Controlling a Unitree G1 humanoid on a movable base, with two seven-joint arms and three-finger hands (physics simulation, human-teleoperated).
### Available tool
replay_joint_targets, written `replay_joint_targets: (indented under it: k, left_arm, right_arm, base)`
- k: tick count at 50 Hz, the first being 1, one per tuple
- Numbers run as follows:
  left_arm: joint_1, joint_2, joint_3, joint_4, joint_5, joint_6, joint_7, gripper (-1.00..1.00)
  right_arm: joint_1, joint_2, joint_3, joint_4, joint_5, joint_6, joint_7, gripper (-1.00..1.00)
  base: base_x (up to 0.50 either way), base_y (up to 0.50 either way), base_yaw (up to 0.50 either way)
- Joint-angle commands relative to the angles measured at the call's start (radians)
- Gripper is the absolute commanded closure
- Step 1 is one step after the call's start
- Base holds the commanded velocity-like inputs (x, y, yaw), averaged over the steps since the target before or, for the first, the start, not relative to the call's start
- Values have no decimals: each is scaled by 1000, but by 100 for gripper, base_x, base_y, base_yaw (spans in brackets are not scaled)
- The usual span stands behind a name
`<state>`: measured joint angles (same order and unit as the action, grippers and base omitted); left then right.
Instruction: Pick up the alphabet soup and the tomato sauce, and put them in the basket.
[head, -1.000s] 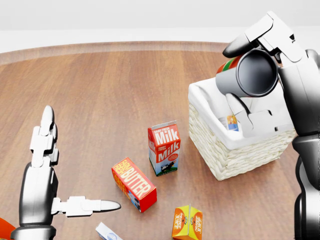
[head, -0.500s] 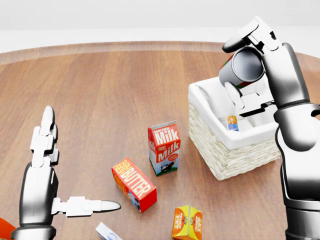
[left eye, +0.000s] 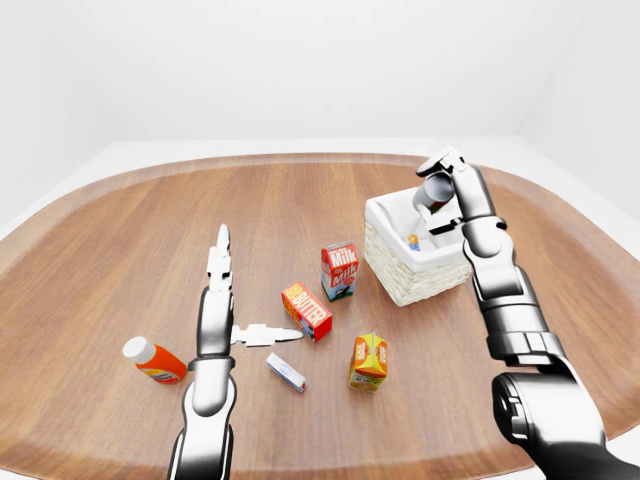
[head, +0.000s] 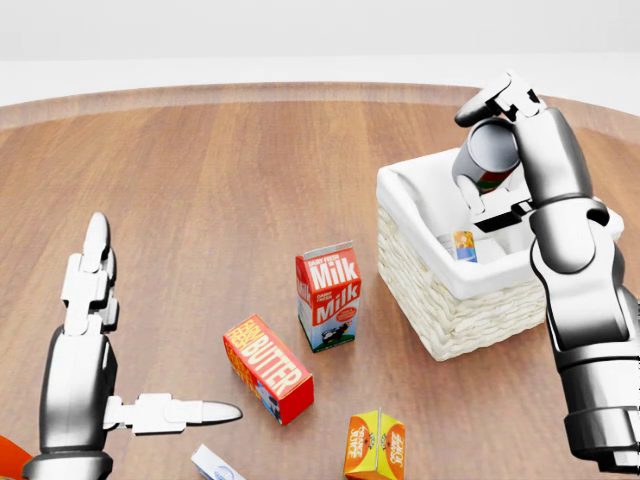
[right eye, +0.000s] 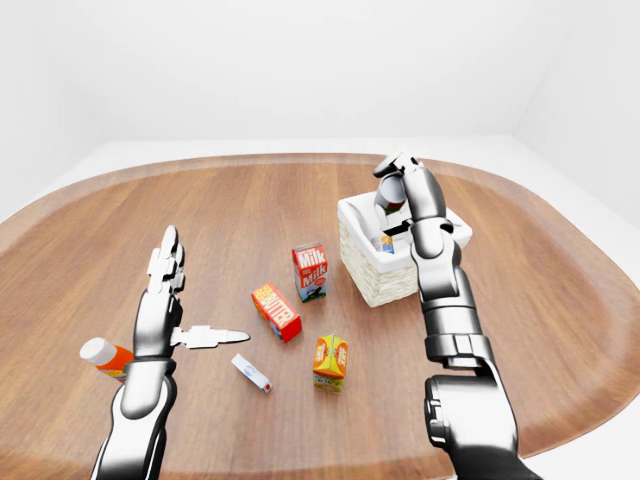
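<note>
My right hand (head: 488, 170) is shut on a grey can with a red and green label, the tomato sauce (head: 490, 150). It holds the can tilted over the white-lined wicker basket (head: 470, 320), at the right of the head view. A second can with a blue and orange label, the alphabet soup (head: 461, 245), lies inside the basket, partly hidden by the liner. My left hand (head: 150, 330) is open at the lower left, fingers spread above the wooden table and holding nothing.
Left of the basket stand a milk carton (head: 328, 297), a red butter box (head: 268, 368) and an orange juice carton (head: 375, 445). A small white box (head: 215, 465) lies near the bottom edge. An orange bottle (left eye: 155, 362) lies left of my left arm.
My right hand has carried the can away from the camera and lower, closer over the basket. The left hand and the table's things have not moved.
</note>
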<state>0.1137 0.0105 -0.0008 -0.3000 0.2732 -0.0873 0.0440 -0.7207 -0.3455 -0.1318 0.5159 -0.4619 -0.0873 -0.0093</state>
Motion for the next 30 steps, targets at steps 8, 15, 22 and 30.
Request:
replay_joint_targets:
  k: [8,15,22,30]
  left_arm:
    - [-6,3,4,-11,2,0,-3,-100]
    - [-7,3,6,-8,0,0,-3,-100]
    - [-6,3,3,-11,2,0,-3,-100]
    - [-7,4,3,-5,2,0,-3,-100]
  right_arm:
    - [-152,-16,31,364,-20,0,-149,100]
    - [-189,-22,37,443,-26,0,-171,100]
    - [-228,-21,47,518,-36,0,-201,100]
    - [-274,-15,57,593,-50,0,-229,100]
  base:
    - [0,0,0]
    - [0,0,0]
    - [0,0,0]
    - [0,0,0]
